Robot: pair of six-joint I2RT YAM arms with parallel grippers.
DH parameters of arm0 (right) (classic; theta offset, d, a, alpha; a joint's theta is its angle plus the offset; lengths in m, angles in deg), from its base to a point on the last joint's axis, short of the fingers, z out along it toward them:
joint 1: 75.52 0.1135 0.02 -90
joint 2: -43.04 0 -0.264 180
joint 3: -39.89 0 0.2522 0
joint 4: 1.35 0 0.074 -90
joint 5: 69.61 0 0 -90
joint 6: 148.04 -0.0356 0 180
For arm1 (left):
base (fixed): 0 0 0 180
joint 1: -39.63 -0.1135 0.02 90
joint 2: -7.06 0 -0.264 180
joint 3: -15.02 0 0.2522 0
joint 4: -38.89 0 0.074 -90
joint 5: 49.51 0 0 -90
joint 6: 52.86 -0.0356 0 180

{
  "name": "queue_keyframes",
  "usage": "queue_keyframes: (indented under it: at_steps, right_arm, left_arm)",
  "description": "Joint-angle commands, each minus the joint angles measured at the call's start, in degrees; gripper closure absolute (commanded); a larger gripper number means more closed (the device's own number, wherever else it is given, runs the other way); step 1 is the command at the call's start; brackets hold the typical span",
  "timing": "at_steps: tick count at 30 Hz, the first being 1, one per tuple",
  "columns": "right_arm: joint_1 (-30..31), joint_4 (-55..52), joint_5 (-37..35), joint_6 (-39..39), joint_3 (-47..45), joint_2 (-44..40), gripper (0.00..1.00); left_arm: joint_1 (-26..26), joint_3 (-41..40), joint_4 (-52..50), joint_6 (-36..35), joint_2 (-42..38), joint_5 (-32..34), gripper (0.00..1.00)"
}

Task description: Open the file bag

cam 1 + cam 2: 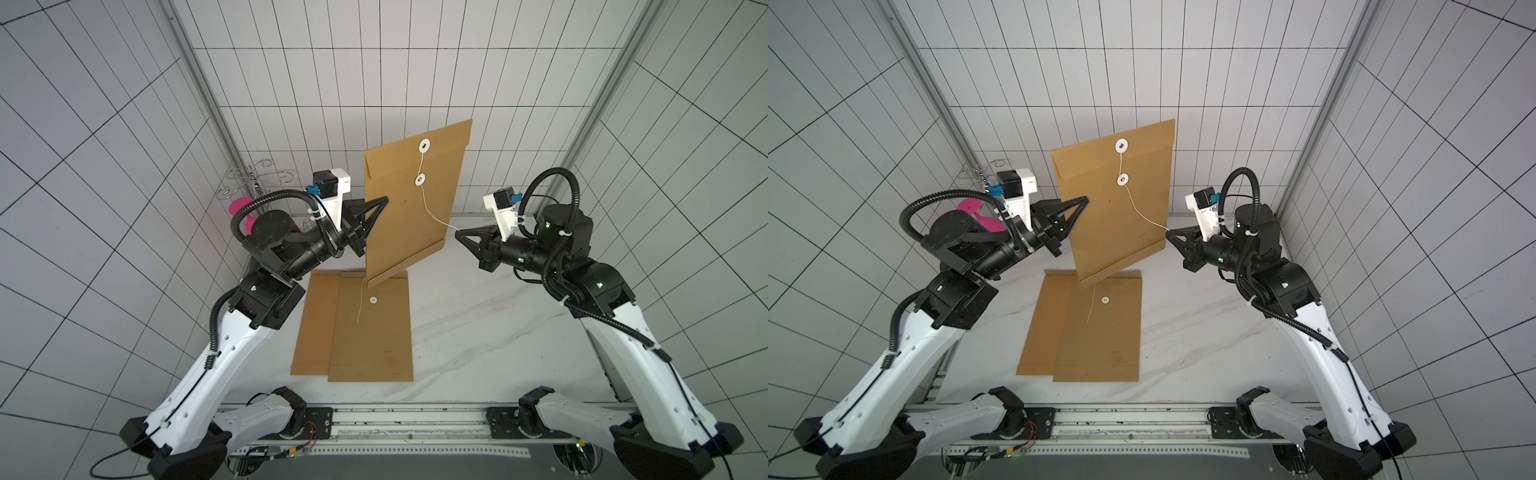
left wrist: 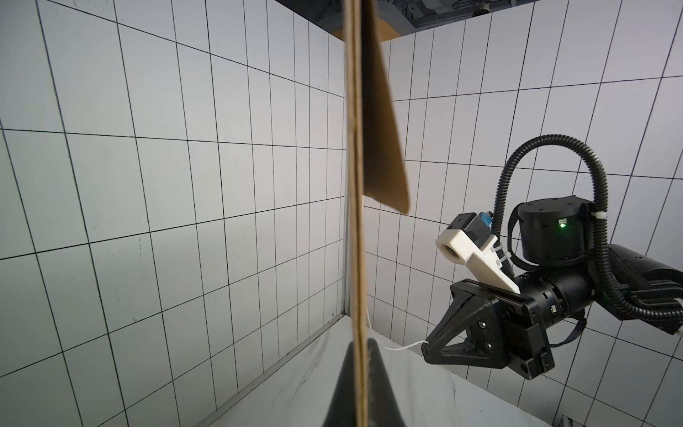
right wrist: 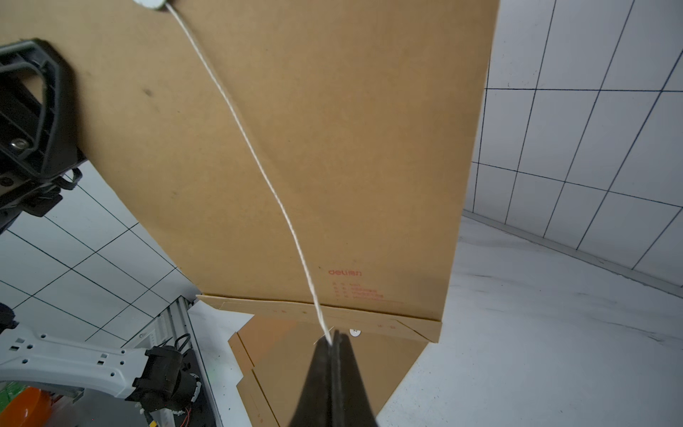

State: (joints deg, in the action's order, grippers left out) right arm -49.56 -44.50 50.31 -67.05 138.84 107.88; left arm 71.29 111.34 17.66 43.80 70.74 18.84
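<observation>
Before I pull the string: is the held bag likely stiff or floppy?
Probably fairly stiff: the bag stands upright and flat though the left gripper pinches only one side edge. It seems light, so a string tug from the right gripper could swing or twist it in that grip.

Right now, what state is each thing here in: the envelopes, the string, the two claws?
held file bag, upright in the air, clamped at one side edge
flap, folded down, gaping slightly
string, pulled sideways from the lower button
left gripper, shut on the held file bag
right gripper, shut on the string's end
flat file bags, two, lying overlapped
</observation>
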Motion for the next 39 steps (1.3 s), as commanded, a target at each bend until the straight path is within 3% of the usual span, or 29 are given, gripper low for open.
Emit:
queue_keyframes:
  at_steps: [1,4,10,14,23,39]
  right_arm:
    - [1.82,4.05,1.75,-1.88,-1.96,0.88,1.0]
    - [3.51,5.98,1.76,-3.47,-2.3,1.76,1.0]
    - [5.8,8.13,2.25,-5.02,-2.22,3.04,1.0]
    - [6.6,9.4,2.73,-5.9,-2.41,3.44,1.0]
    - [7.77,10.66,4.96,-6.34,-0.99,4.02,1.0]
    - [7.88,10.63,7.54,-6.45,2.92,6.08,1.0]
  left_arm:
    - [0.12,2.74,1.55,0.11,0.98,3.59,1.0]
    - [2.91,4.86,-0.48,-2.21,2.47,9.3,1.0]
    - [11.34,8.37,-4.53,-9.12,5.79,26.74,1.0]
    - [13.51,8.68,-4.97,-10.87,7.17,32.79,1.0]
    - [14.48,6.84,-5.73,-12.72,8.86,35.68,1.0]
    - [14.75,3.71,-8.3,-12.74,11.97,32.84,1.0]
